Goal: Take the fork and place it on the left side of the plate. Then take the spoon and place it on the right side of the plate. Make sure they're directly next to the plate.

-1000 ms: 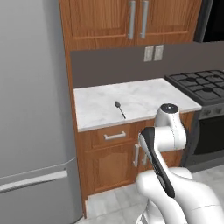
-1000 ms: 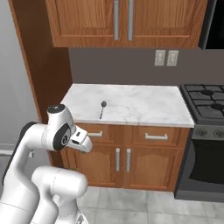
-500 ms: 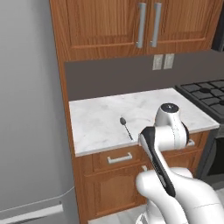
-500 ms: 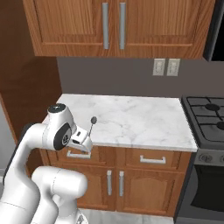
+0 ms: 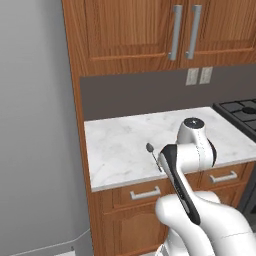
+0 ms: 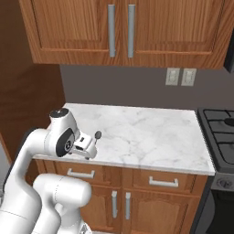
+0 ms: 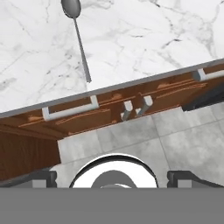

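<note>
The spoon (image 7: 78,37) lies alone on the counter (image 5: 120,150), its handle tip near the front edge. No picking up has begun, I think. The gripper (image 7: 113,177) hangs in front of the drawers with fingers spread wide. Next it must rise over the counter, which has lots of open room.

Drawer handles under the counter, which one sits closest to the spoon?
The left drawer handle, directly below the spoon; the right handle sits nearer the stove.
</note>
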Motion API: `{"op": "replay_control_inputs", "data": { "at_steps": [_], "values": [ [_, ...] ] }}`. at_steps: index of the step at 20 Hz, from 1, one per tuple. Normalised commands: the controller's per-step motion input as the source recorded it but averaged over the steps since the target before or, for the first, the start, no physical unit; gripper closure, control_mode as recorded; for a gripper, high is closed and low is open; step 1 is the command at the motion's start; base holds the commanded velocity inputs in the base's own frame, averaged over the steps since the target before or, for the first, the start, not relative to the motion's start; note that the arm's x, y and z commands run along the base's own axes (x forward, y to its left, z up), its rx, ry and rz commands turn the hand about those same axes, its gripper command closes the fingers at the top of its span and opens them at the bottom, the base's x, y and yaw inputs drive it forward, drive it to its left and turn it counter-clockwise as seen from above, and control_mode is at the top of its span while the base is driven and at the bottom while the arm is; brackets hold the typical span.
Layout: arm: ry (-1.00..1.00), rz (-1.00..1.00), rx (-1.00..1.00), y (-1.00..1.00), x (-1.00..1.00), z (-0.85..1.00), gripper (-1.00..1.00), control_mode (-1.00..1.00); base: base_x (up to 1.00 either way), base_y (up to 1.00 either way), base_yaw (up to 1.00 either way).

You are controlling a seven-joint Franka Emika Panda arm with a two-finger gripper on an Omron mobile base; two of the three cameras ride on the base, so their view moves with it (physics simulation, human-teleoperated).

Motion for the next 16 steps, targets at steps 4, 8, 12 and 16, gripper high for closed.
{"op": "replay_control_inputs", "data": {
  "at_steps": [4,8,12,16],
  "values": [
    [0.01,0.10,0.00,-0.20,0.59,-0.19,-1.00,-1.00,0.00,0.00,0.00],
    [0.00,0.09,0.00,-0.21,0.62,-0.21,-1.00,-1.00,0.00,0.00,0.00],
    [0.00,0.07,0.00,-0.15,0.54,-0.24,-1.00,-1.00,0.00,0.00,0.00],
    [0.00,0.02,0.00,-0.03,0.66,-0.17,-1.00,-1.00,0.00,0.00,0.00]
  ]
}}
